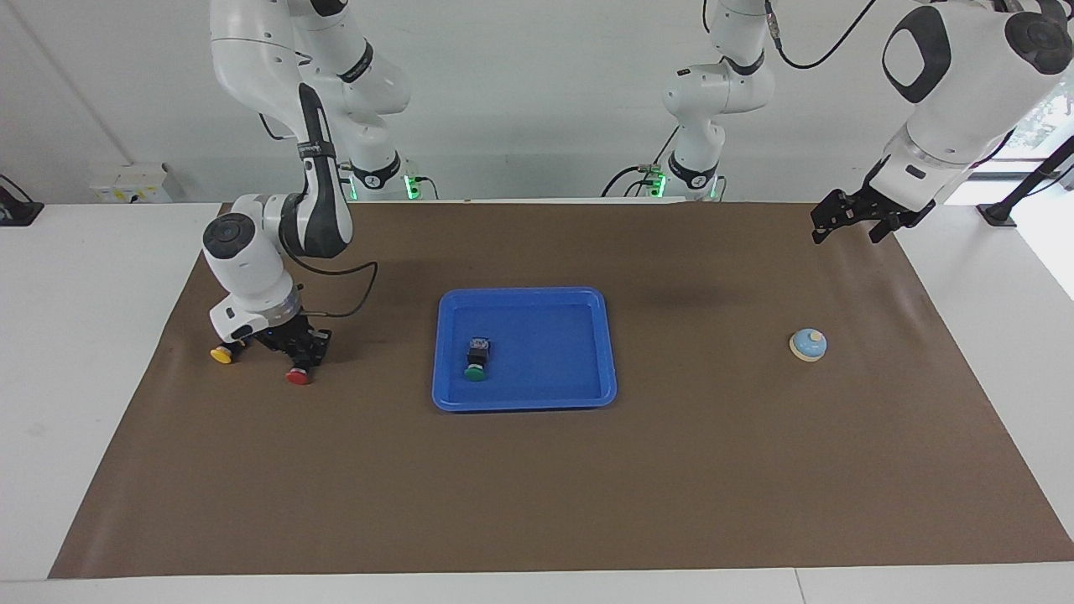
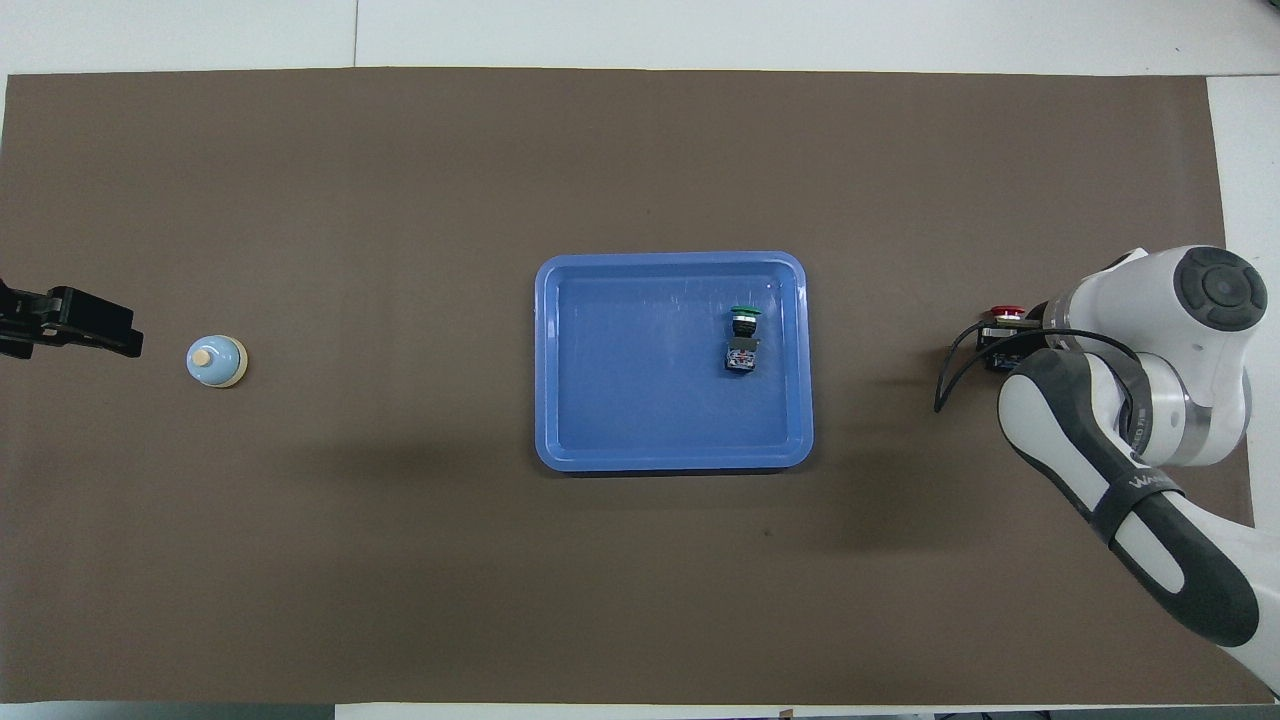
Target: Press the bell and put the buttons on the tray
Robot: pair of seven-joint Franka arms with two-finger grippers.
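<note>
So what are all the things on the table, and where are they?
Tray: one, blue, middle of the brown mat.
Green button: one, black body, lying in the tray.
Red button: one, black body, on the mat toward the right arm's end, in the right gripper's grip.
Yellow button: one, on the mat beside the red button.
Bell: one, light blue with cream base and knob, toward the left arm's end.
Mat: one, brown, covering the white table.
Right gripper: one, black, down and shut on the red button.
Left gripper: one, black, open, waiting above the mat's corner.
</note>
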